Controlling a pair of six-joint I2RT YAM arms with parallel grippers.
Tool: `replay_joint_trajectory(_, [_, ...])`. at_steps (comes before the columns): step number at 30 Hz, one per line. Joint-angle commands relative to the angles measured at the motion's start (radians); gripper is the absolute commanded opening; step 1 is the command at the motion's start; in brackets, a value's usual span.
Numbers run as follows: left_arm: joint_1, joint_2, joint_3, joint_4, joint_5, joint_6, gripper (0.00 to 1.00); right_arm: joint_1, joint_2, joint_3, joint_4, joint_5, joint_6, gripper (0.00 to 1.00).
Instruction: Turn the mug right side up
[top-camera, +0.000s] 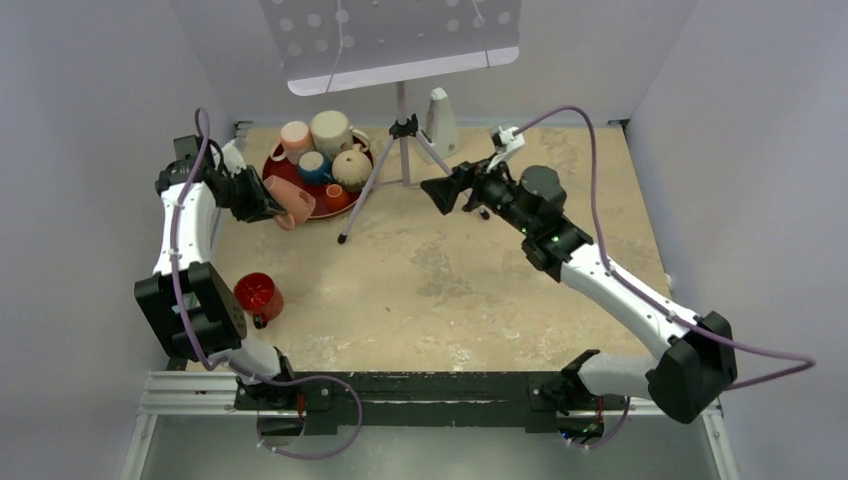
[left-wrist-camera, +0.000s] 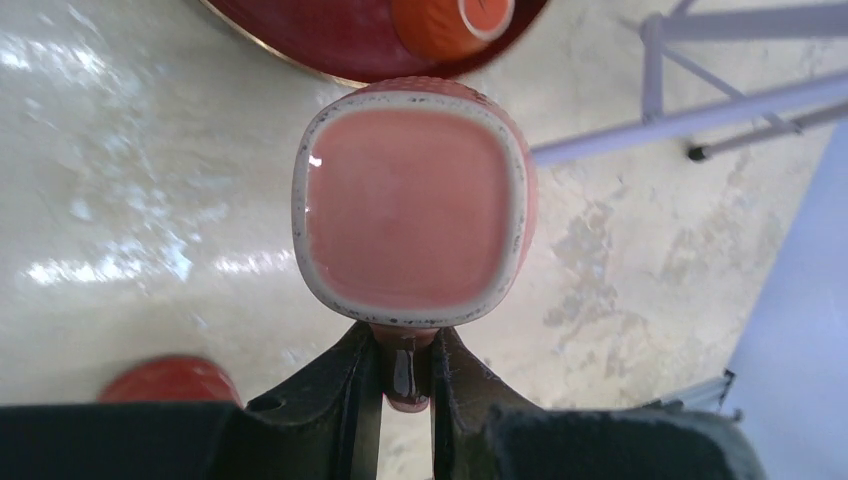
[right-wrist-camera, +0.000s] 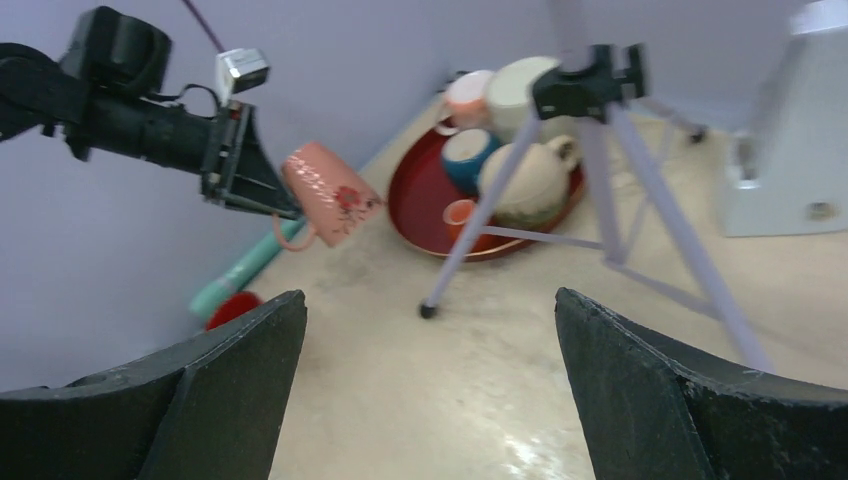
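Note:
My left gripper (top-camera: 262, 200) is shut on the handle of a pink mug (top-camera: 292, 203) and holds it in the air beside the red tray. In the left wrist view the mug's (left-wrist-camera: 410, 205) square pink base faces the camera, and the handle is pinched between the fingers of the gripper (left-wrist-camera: 403, 372). In the right wrist view the mug (right-wrist-camera: 330, 195) hangs tilted, base up and mouth slanting down, above the table. My right gripper (top-camera: 437, 192) is open and empty over the table's middle, its gripper (right-wrist-camera: 430, 330) pointing toward the tray.
A red tray (top-camera: 272, 166) with several mugs sits at the back left and also shows in the right wrist view (right-wrist-camera: 412, 190). A tripod (top-camera: 400, 150) stands beside it, with a white device (top-camera: 438, 125) behind. A red mug (top-camera: 258, 295) sits near the left arm.

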Motion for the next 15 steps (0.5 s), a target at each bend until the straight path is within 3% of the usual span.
replay_joint_trajectory(1, [0.005, -0.130, -0.050, -0.060, 0.161, -0.008, 0.00, 0.088, 0.121, 0.127, 0.047, -0.087, 0.194, 0.98])
replay_joint_trajectory(7, [0.005, -0.269, -0.116, -0.102, 0.321, 0.007, 0.00, 0.179, 0.316, 0.196, 0.183, -0.242, 0.354, 0.98])
replay_joint_trajectory(12, [0.002, -0.368, -0.129, -0.128, 0.396, 0.022, 0.00, 0.199, 0.392, 0.167, 0.397, -0.271, 0.504, 0.97])
replay_joint_trajectory(15, [-0.007, -0.410, -0.142, -0.124, 0.431, 0.001, 0.00, 0.225, 0.441, 0.174, 0.441, -0.287, 0.567, 0.94])
